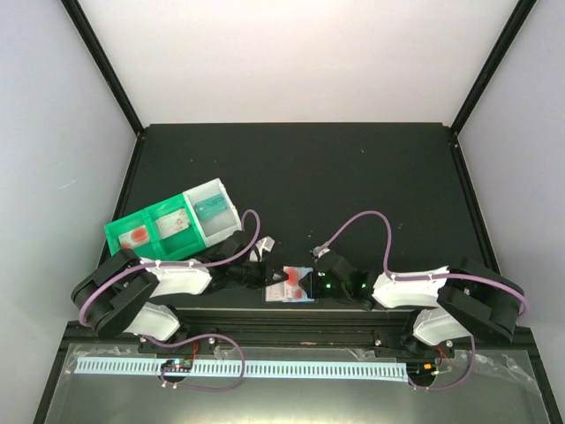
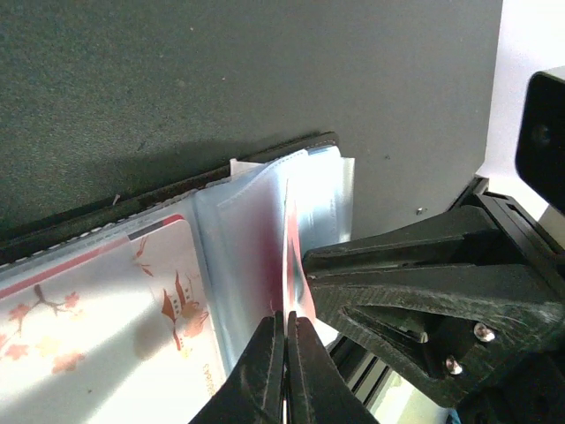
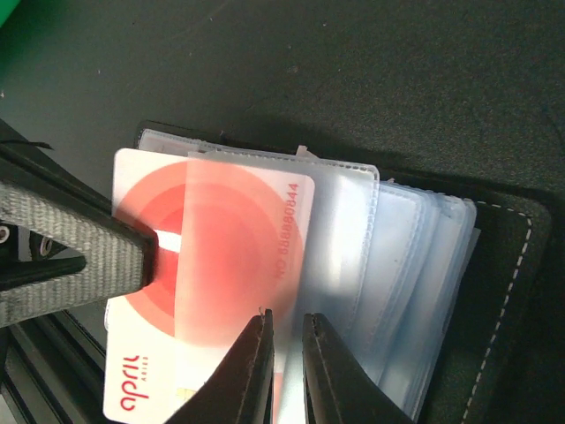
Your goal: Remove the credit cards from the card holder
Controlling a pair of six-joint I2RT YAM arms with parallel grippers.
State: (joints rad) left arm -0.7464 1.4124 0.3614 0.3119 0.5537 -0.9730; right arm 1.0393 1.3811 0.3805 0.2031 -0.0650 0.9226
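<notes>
The card holder [image 1: 291, 286] lies open near the table's front edge, between both grippers. Its dark stitched cover [image 3: 505, 291] carries a fan of clear sleeves [image 3: 397, 265]. A white credit card with a red disc [image 3: 146, 353] sticks partly out of one sleeve to the left. My left gripper [image 2: 287, 320] is shut on that card's edge [image 2: 291, 256]; its finger [image 3: 84, 256] shows at the card's left side. My right gripper [image 3: 287, 322] stands nearly shut on the clear sleeve over the card. Another card with a red tree print [image 2: 106, 327] sits in a sleeve.
A green-and-clear compartment tray [image 1: 172, 225] lies at the left behind my left arm, with cards in it. My right gripper's black finger [image 2: 415, 283] sits close beside the left jaws. The table's front rail [image 1: 291, 318] runs just below the holder.
</notes>
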